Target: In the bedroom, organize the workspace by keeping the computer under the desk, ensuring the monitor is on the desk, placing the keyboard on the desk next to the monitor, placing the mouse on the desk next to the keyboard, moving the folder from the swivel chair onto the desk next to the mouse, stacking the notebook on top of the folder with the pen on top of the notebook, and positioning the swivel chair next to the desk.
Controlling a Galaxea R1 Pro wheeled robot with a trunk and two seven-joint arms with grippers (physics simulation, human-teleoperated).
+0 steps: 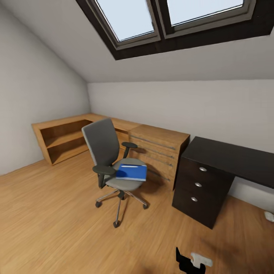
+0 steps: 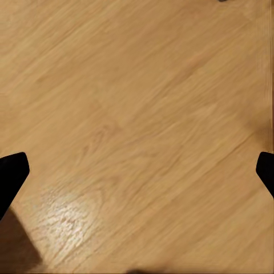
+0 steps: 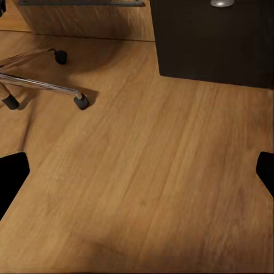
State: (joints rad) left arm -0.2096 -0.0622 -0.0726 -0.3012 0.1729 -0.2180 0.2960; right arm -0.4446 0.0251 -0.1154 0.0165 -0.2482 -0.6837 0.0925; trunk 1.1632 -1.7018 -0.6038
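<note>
An attic bedroom is seen from the head camera. A grey swivel chair (image 1: 112,167) stands on the wooden floor (image 1: 49,220), in front of a light wooden drawer unit (image 1: 160,152) and well apart from the dark desk (image 1: 228,160). A blue folder (image 1: 131,172) lies flat on the chair's seat, with a thin pale pen-like object (image 1: 129,166) resting along its upper edge; what exactly it is cannot be told. The desk's drawer block, with three round metal knobs (image 1: 198,184), is placed at the desk's near end, and the visible part of the desktop is bare. A low wooden shelf unit (image 1: 62,139) runs along the far left wall under the sloped ceiling, and a skylight (image 1: 167,19) is set above. A small white object (image 1: 269,216) lies on the floor beneath the desk at the frame's right edge, too cut off to be identified.

In the left wrist view, the left gripper (image 2: 137,171) is held over bare floor; its dark fingertips (image 2: 11,177) are seen at opposite edges of the picture, so the jaws are spread wide and nothing is held or touched between them.

In the right wrist view, the right gripper (image 3: 137,171) is likewise spread wide over the floor, with nothing between its fingertips (image 3: 11,177). The chair's chrome legs and castors (image 3: 81,101) are seen ahead of it, beside the desk's dark drawer block (image 3: 217,40).
</note>
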